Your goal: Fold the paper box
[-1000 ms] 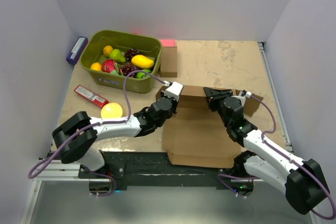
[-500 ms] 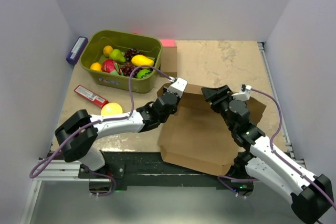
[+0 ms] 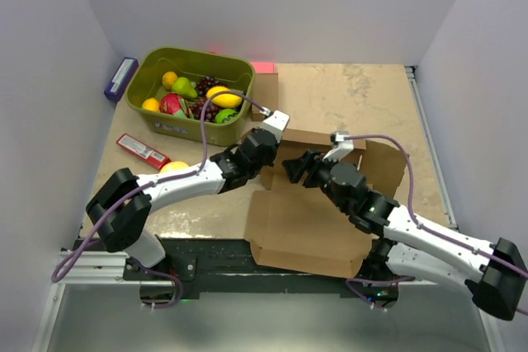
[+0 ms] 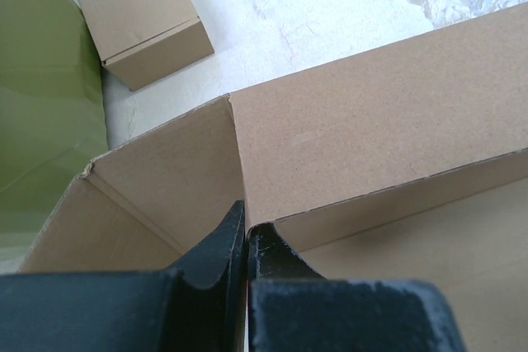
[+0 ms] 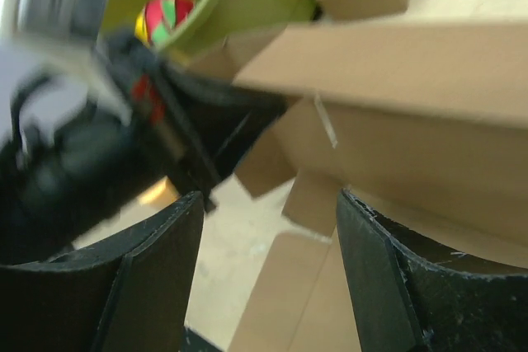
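Observation:
The paper box (image 3: 305, 228) is a large brown cardboard sheet lying in the middle of the table with its back wall (image 4: 371, 138) and a left flap raised. My left gripper (image 3: 279, 139) is at the box's back-left corner. In the left wrist view its jaws (image 4: 245, 224) are shut on the thin edge where the back wall meets the side flap. My right gripper (image 3: 295, 169) hovers over the left part of the box, just right of the left gripper. Its jaws (image 5: 268, 199) stand open with nothing between them, and the picture is blurred.
A green bin (image 3: 157, 117) of toy fruit stands at the back left, with a small cardboard box (image 3: 265, 92) next to it. A red packet (image 3: 142, 151) and a yellow ball (image 3: 175, 169) lie behind my left arm. A purple item (image 3: 120, 78) lies by the left wall.
My right gripper let go of the back wall, opened and swung left across the box toward the left gripper. The left gripper closed fully on the corner. The sheet shifted and turned slightly.

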Tool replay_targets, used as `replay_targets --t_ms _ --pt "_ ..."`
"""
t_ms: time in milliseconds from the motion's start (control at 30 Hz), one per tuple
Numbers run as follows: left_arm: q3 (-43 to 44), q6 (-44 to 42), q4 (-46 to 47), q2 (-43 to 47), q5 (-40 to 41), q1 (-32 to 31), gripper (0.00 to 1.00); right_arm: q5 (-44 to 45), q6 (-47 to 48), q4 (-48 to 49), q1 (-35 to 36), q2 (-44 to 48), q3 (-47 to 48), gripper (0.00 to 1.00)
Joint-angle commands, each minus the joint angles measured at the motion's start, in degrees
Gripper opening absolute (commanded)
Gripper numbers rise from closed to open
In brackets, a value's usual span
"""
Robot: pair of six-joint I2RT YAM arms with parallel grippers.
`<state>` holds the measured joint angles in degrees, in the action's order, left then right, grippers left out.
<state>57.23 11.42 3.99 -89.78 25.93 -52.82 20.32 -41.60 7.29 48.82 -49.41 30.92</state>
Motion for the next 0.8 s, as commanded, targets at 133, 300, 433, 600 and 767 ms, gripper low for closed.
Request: replay_targets --t_ms 133,300,433,600,767 --pt "1.39 0.98 -7.42 -0.75 -5.72 2.98 0.0 18.61 2.33 4.13 13.66 -7.01 1.16 0.65" --pt "0.07 1.32 -6.1 -0.66 -7.56 3.16 0.0 33.44 1.61 9.92 23.76 -19.46 0.9 0.64" --pt "-0.54 1.15 -5.48 -0.05 -8.79 3.25 0.0 35.4 -0.04 18.53 25.62 -28.45 0.81 0.64" --pt "-0.89 0.27 -5.31 -0.22 -10.46 3.51 0.0 39.01 -2.43 19.17 25.98 -37.15 3.79 0.64" --pt "-0.81 -0.17 -5.31 -0.22 -11.61 3.6 0.0 40.59 -0.5 21.45 25.98 -43.66 6.44 0.64"
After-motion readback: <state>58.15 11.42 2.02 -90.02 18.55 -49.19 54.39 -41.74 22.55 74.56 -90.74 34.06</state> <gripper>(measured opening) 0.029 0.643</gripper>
